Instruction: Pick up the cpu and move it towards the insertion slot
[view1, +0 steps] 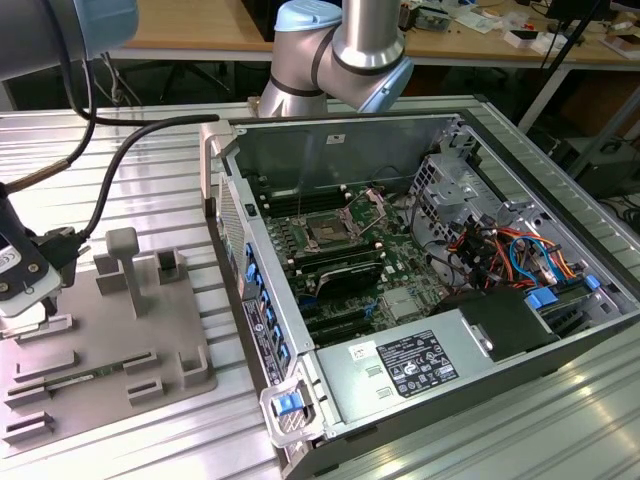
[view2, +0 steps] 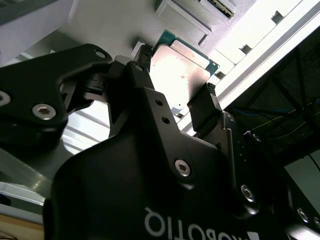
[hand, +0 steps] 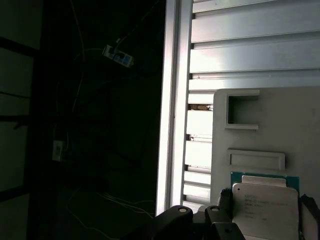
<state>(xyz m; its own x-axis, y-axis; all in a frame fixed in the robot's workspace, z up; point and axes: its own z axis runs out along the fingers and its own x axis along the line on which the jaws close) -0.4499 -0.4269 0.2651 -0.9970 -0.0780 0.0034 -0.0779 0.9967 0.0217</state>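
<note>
Hand (view2: 175, 76) clamped on cpu (hand: 264, 204) edges | cpu cut off in first wrist view | insertion slot (view1: 329, 229) well apart

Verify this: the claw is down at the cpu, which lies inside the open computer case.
Wrong on one point. The claw is down at the cpu, but the cpu is held over the grey tray, not inside the case. The first wrist view shows the tray under it.
</note>
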